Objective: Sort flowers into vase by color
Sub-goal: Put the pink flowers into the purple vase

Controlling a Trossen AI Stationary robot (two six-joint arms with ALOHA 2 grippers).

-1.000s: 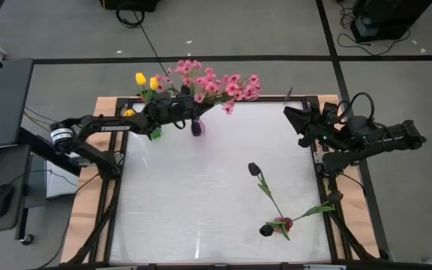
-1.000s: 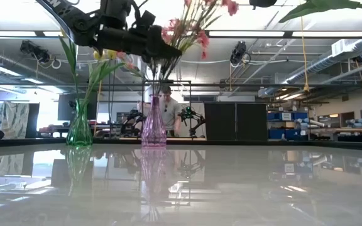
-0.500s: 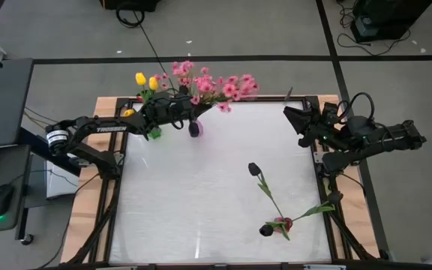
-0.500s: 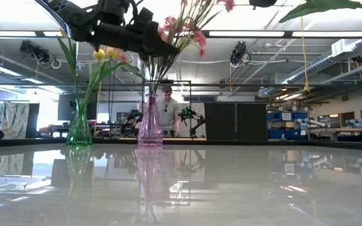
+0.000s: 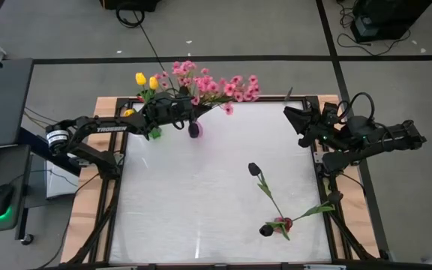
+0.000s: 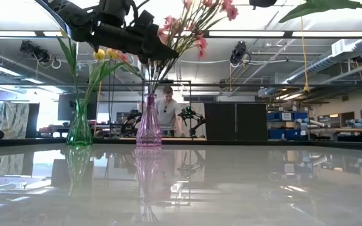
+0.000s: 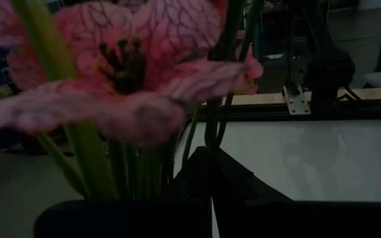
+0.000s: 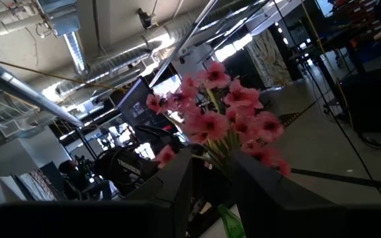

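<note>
Between the clenched fingers of the left pincer stand the stems of the pink blossom spray, heads fanned beyond it, feet in the purple vase directly beneath, which only the low view shows whole; right pincer grip undetermined.

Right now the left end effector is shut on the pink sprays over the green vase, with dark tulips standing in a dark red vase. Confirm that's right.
One detail is wrong: the vase. In the low view the left end effector grips the pink sprays with their stems in the pink vase; the green vase stands apart, holding the yellow tulips. The dark tulips do stand in a dark red vase.
</note>
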